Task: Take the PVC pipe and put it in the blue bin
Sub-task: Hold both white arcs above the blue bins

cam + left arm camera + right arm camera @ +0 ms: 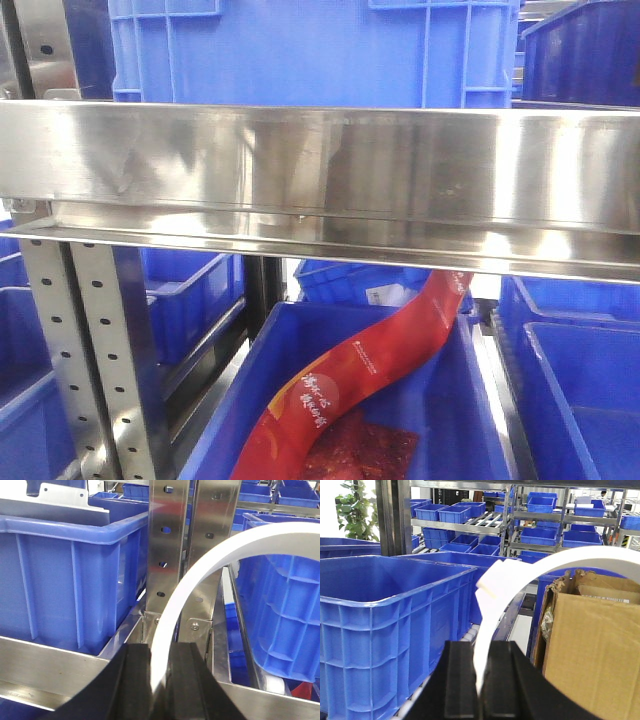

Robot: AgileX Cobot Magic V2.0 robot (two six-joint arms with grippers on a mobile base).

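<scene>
The PVC pipe is out of view; no round tube shows anywhere. My left gripper is shut on a white curved band that arches up and to the right, in front of a steel shelf post. To its left stands a blue bin. My right gripper is likewise shut on a white curved band with a lapped joint, beside a large open blue bin. Neither gripper shows in the front view.
A steel shelf rail crosses the front view, with a blue bin above it. Below it, another bin holds red packaging. A second bin is right of the left gripper. A cardboard box stands right of the right gripper.
</scene>
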